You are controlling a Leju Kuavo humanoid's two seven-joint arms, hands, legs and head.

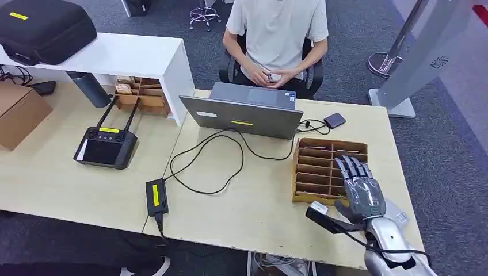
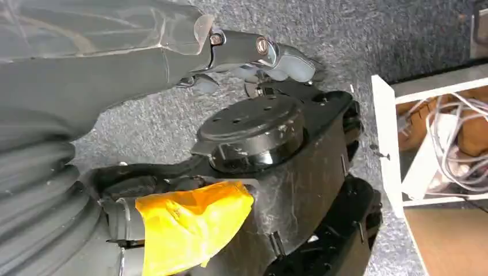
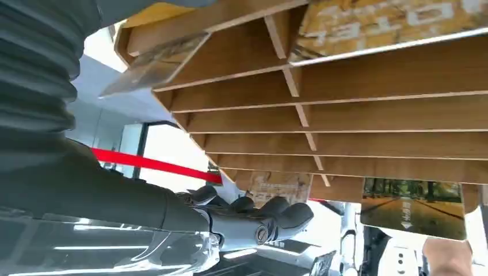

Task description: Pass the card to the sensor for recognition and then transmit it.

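We are standing at a light wooden table (image 1: pixel 247 201), and the task is looking barely begun. Our right hand (image 1: pixel 358 187) is hovering over the near right corner of a slotted wooden card rack (image 1: pixel 322 167), fingers stretched out flat and a little apart, holding nothing. From the right wrist view, the dark fingers (image 3: pixel 276 210) are lying just beside the rack's edge, and we cannot tell whether they are touching it. Cards are sitting in the rack's slots; one card (image 3: pixel 413 208), printed with a tree-lined path, is sticking out of a slot near the hand. We judge that no card is being lifted yet, so picking one, presenting it to the sensor and handing it on are all left to do. A small dark square device (image 1: pixel 334 120) on a cable is lying beyond the rack, possibly the sensor. A person (image 1: pixel 277 34) is sitting behind a laptop (image 1: pixel 241 117). Our left hand (image 2: pixel 253 54) is hanging beside the body, fingers stretched out and holding nothing.
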